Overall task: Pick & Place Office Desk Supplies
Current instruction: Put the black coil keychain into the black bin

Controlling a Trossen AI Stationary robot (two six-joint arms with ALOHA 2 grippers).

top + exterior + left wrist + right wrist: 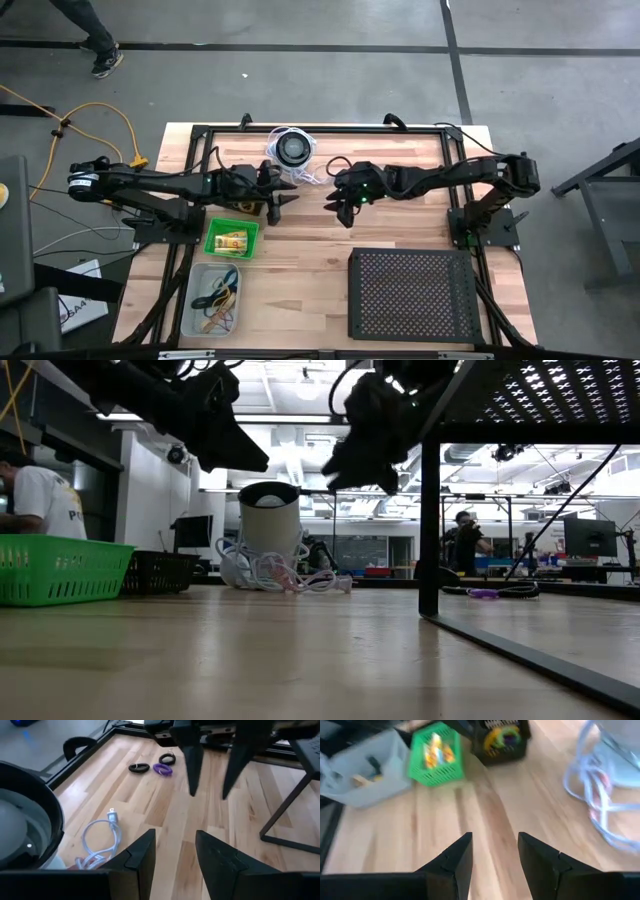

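Both grippers, left [283, 200] and right [343, 208], hover open and empty mid-table, so this looks like a reach between picks, the next calling for a descent onto the loose rings [152, 767] lying by the table's far edge.

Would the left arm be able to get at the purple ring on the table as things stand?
Probably yes: the left gripper is open and empty, with bare wood between it and the purple ring, though the right gripper hangs nearby.
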